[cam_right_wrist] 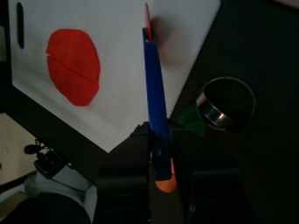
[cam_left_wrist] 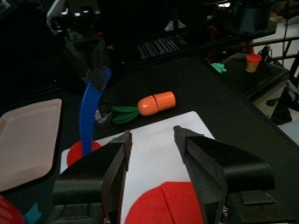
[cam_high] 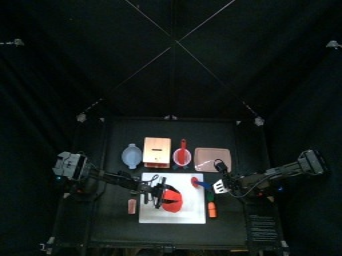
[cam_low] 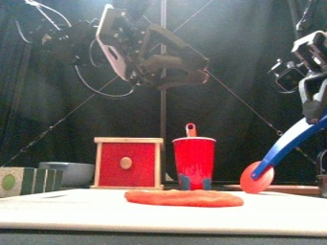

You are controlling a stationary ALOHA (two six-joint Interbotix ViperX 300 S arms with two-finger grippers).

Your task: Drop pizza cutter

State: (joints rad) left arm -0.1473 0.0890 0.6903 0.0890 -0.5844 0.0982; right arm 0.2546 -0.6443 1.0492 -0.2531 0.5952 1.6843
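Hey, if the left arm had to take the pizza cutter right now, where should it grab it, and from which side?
Probably the free middle of the pizza cutter's blue handle, below the right gripper that holds its top end and above the red wheel on the board. The handle is long, slim and tilted, so the open left gripper should come from the side, jaws across it.

One camera looks straight down from high; another sits level at the table's (cam_high: 134, 130) edge. Both wrist cameras share the white mat (cam_left_wrist: 239, 150).

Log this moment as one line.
right pincer: shut on pizza cutter | cutter: above white board | left pincer: open, empty
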